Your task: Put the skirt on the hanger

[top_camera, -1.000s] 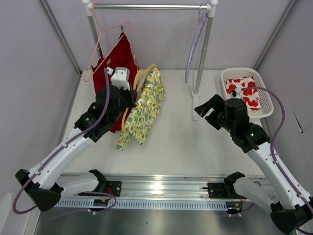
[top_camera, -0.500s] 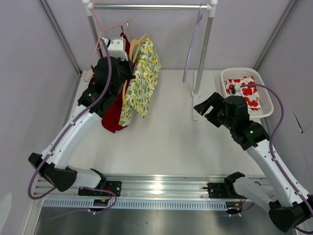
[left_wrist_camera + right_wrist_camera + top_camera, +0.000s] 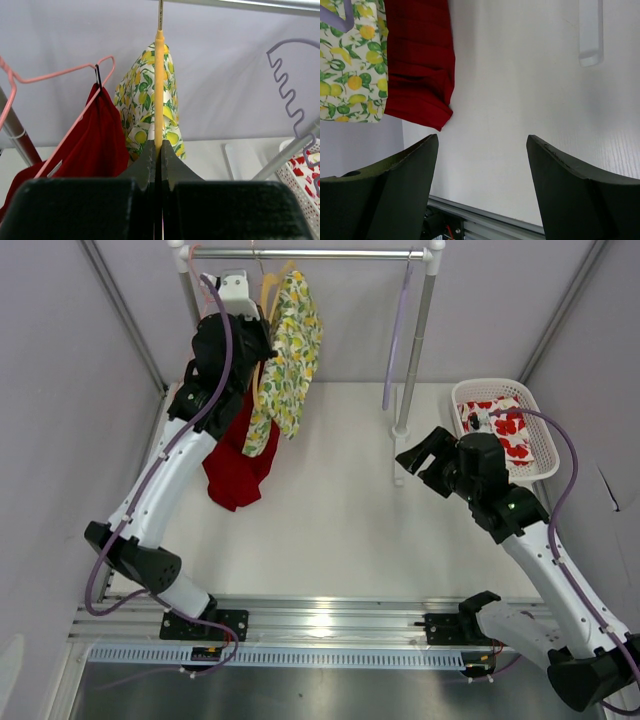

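Skirt (image 3: 290, 340) (lemon-and-leaf print, pale green) draped over yellow hanger (image 3: 159, 90); left fingers (image 3: 147, 165) pinch hanger, right fingers (image 3: 405, 185) spread apart.

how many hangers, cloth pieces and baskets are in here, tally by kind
hangers: 3 (yellow hanger, pink hanger, lavender hanger)
cloth pieces: 3 (lemon-print skirt, red garment, white cloth with red flowers)
baskets: 1 (white basket)
total: 7

Skirt (image 3: 140, 95) hides only one hanger (image 3: 159, 75) shoulder; hook top cut off at edge; perhaps over rail (image 3: 250, 4), unclear.
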### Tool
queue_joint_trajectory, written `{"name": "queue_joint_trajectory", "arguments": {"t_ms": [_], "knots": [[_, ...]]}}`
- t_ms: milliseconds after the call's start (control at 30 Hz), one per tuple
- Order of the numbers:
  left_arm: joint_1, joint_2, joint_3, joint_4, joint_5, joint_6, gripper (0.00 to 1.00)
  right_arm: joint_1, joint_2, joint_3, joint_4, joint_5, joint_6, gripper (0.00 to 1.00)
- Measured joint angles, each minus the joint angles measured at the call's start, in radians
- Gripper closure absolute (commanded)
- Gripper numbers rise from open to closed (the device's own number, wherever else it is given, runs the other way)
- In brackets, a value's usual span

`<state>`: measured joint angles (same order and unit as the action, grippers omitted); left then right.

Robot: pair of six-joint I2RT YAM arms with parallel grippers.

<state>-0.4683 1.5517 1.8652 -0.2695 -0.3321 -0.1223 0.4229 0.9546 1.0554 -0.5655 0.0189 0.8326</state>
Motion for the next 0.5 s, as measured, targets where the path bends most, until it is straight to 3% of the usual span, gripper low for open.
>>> {"name": "queue_joint_trajectory", "arguments": {"t_ms": [233, 500], "knots": [[0.018, 0.113, 0.107, -0.01, 0.021, -0.001, 1.0, -0.002, 0.016, 0.014, 0.002, -0.002, -0.005, 0.22], [0.036, 0.165, 0.105, -0.037, 0.045, -0.01, 1.0, -0.003, 0.016, 0.019, 0.002, -0.003, -0.007, 0.22]]}}
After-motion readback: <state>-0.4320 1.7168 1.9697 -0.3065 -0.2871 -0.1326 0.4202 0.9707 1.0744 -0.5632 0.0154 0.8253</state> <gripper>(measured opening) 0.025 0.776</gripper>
